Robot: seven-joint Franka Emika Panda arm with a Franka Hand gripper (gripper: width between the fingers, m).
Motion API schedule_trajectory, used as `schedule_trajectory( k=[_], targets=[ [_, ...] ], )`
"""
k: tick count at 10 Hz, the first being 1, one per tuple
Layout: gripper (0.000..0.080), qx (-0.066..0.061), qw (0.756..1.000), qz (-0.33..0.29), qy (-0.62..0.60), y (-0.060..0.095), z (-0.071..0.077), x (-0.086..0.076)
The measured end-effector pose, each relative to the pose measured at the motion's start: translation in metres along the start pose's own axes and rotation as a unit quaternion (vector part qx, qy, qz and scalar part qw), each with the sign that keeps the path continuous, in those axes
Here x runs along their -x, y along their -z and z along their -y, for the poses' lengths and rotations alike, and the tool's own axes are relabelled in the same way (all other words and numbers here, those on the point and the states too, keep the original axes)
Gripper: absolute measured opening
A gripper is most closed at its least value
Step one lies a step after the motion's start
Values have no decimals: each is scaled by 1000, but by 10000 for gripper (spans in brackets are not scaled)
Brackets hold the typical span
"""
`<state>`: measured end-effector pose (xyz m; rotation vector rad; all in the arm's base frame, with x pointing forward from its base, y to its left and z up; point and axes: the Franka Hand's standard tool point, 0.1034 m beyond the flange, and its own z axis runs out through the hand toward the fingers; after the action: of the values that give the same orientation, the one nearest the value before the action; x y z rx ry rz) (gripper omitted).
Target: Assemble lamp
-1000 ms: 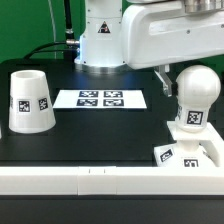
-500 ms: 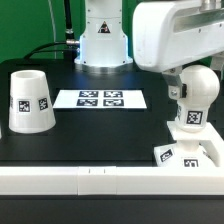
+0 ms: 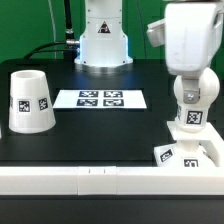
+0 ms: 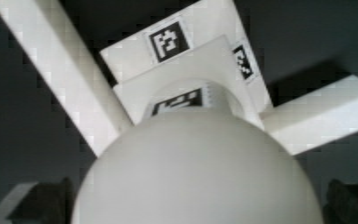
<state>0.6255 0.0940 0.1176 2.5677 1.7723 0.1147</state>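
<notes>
The bulb (image 3: 194,102) stands upright on the small square stepped base (image 3: 190,150) at the exterior view's right, near the front rim. My gripper (image 3: 192,82) hangs right over the bulb's round head and hides its top. In the wrist view the bulb's head (image 4: 194,150) fills the space between the two dark fingers (image 4: 39,202), which stand apart from its sides, so my gripper (image 4: 194,205) is open around it. The tagged base (image 4: 179,45) shows beyond the bulb. The shade (image 3: 28,100) stands wide end down at the exterior view's left, far from the gripper.
The marker board (image 3: 100,98) lies flat at mid-table in front of the arm's white pedestal (image 3: 103,40). A white raised rim (image 3: 90,180) runs along the table's front edge, just in front of the base; it also shows in the wrist view (image 4: 66,75).
The arm's hand has turned in place over the bulb. Bulb, base and shade have not moved.
</notes>
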Motion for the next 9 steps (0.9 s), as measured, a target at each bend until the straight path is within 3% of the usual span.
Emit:
schedule_trajectory(
  k=[2, 7, 9],
  targets=[
    [699, 13, 997, 4, 73, 2, -4, -2],
    [699, 14, 978, 17, 208, -2, -5, 3],
    [699, 13, 979, 19, 202, -3, -5, 6]
  ],
)
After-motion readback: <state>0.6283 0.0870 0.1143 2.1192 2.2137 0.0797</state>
